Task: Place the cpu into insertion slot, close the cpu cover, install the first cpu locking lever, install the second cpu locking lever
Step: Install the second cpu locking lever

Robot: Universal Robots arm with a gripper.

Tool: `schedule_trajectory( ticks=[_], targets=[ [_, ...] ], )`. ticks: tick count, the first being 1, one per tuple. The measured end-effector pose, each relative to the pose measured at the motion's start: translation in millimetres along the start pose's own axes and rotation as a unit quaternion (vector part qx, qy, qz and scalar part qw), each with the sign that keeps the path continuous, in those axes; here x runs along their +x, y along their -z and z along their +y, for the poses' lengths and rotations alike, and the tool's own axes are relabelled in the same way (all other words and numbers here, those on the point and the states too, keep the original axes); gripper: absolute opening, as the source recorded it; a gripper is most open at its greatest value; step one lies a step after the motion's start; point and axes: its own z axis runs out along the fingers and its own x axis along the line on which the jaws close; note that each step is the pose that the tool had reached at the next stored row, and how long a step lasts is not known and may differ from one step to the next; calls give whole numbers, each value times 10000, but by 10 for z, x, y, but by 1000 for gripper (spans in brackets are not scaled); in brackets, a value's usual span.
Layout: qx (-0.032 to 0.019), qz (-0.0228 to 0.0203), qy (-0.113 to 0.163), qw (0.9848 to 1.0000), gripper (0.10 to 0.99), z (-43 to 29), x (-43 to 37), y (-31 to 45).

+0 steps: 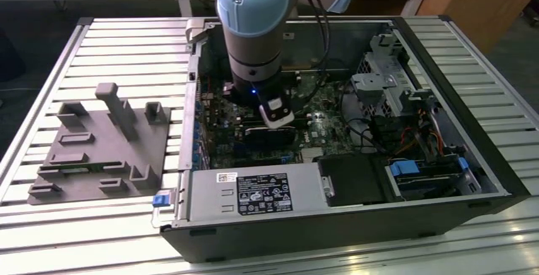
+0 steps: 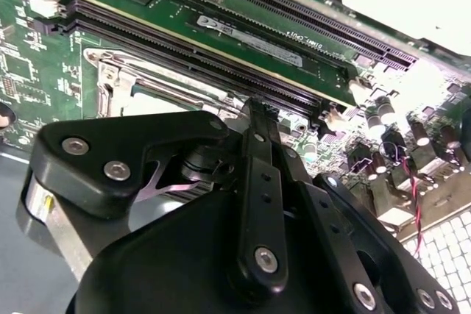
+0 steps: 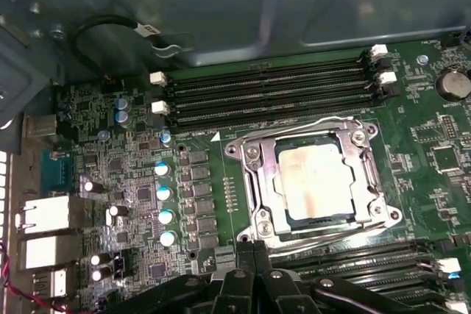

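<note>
Black gripper point(image 3: 254, 249), fingers pressed together empty, hovering at six o'clock of silvery cpu cover point(image 3: 254, 182) over grey-brown cpu point(image 3: 313, 182); misaligned descent risks scraping socket.

A green motherboard point(image 3: 412, 115) carries a silvery cover point(image 3: 254, 182) framing a pale grey-brown cpu point(image 3: 313, 182), with long black memory slots point(image 3: 272, 93) and teal-topped capacitors point(image 3: 166, 193) nearby. The gripper point(image 3: 254, 251) is matte black with silver screws, below a light blue and grey arm point(image 1: 252, 16). A grey fixture point(image 1: 101, 142) lies on a silver ribbed table point(image 1: 126, 54) beside the black case point(image 1: 337, 224).
</note>
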Motion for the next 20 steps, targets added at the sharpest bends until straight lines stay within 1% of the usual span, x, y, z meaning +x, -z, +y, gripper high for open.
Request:
schedule_trajectory(
  ticks=[3,11,15,20],
  targets=[
    [-23,3,-2,10000,106,-6,4,-21],
    [-63,10,-5,10000,106,-3,16,-57],
    [-76,12,-6,10000,106,5,30,-69],
    [-86,13,-6,10000,106,-2,46,-94]
  ],
)
